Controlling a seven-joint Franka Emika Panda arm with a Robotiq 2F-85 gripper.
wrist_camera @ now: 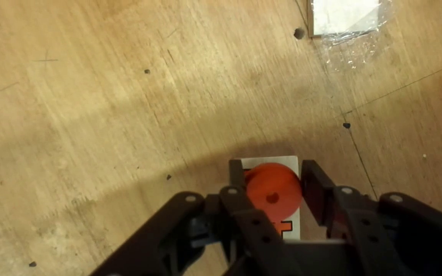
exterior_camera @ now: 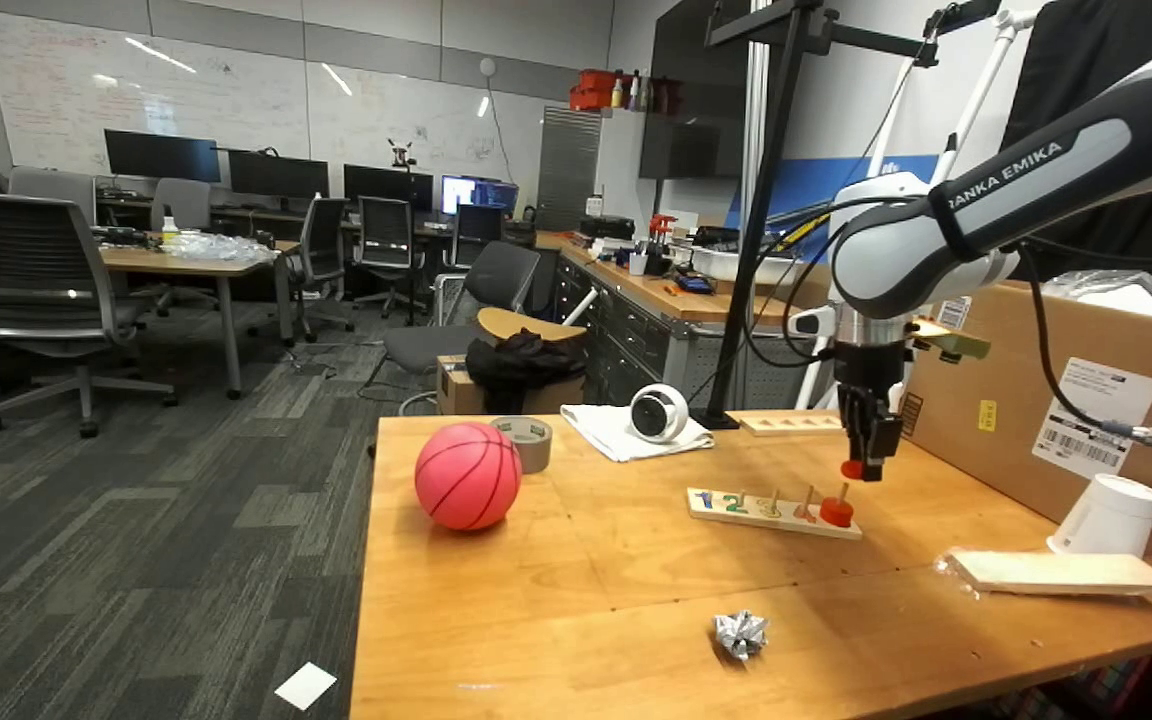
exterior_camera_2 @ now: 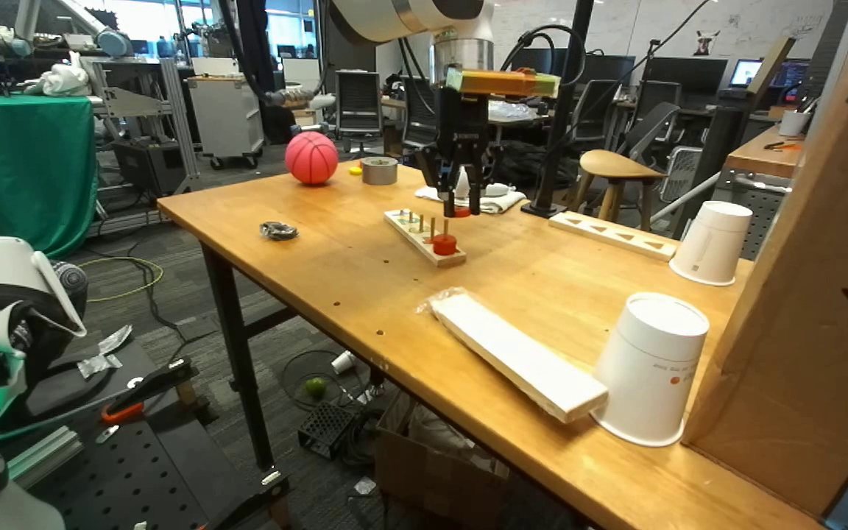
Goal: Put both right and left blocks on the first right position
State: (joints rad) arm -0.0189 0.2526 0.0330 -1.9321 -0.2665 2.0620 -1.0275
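A wooden number board (exterior_camera: 751, 512) with upright pegs lies on the table; it also shows in an exterior view (exterior_camera_2: 419, 241). A red block (exterior_camera: 836, 513) sits low on the peg at its number-5 end, also visible in an exterior view (exterior_camera_2: 444, 245). My gripper (exterior_camera: 873, 472) points down above that end. It is shut on a red disc (exterior_camera_2: 459, 212), which hangs a little above the end peg, apart from the block below. In the wrist view the disc (wrist_camera: 274, 191) is between the fingertips (wrist_camera: 272, 174), its centre hole facing the camera. It hides the end peg there.
A wrapped wooden plank (exterior_camera_2: 516, 353), white cups (exterior_camera_2: 652, 368) and a cardboard box (exterior_camera: 1056, 400) stand near the board. A pink ball (exterior_camera: 468, 476), tape roll (exterior_camera: 526, 443), crumpled foil (exterior_camera: 740, 634), white cloth (exterior_camera: 606, 430), black pole (exterior_camera: 761, 200) and slotted wooden strip (exterior_camera_2: 612, 234) are also there.
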